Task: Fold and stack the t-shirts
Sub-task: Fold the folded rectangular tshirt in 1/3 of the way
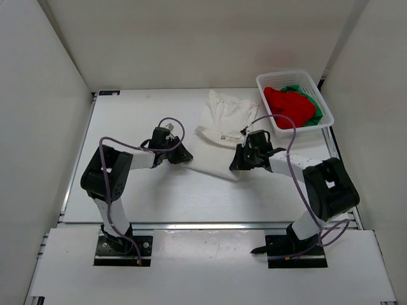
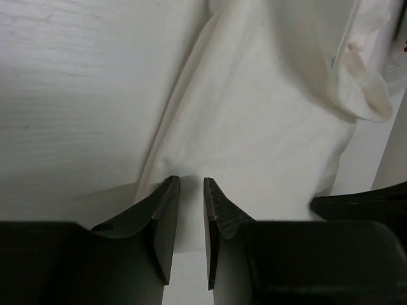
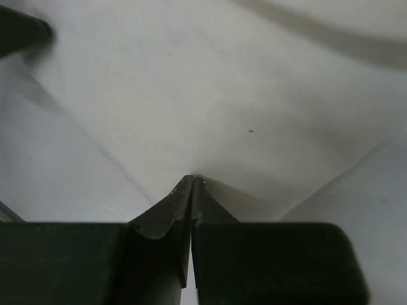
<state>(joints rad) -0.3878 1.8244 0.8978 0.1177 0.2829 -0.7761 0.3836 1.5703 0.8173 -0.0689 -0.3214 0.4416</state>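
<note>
From table centre: bare white tabletop (image 1: 127, 121) passable at 7 to 10 o'clock; white cloth t-shirt (image 1: 219, 121) spread at 12 to 1; white plastic lattice basket (image 1: 286, 74) blocking at 2.

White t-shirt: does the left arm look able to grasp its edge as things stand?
Probably yes: the left gripper is at the white t-shirt's near edge, jaws slightly apart, with nothing in the way.

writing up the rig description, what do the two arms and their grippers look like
Both the left arm and right arm have white links and black joints, on black base plates. A greyish-purple cable loops along each. The left gripper and right gripper have black, tapered fingers.
</note>
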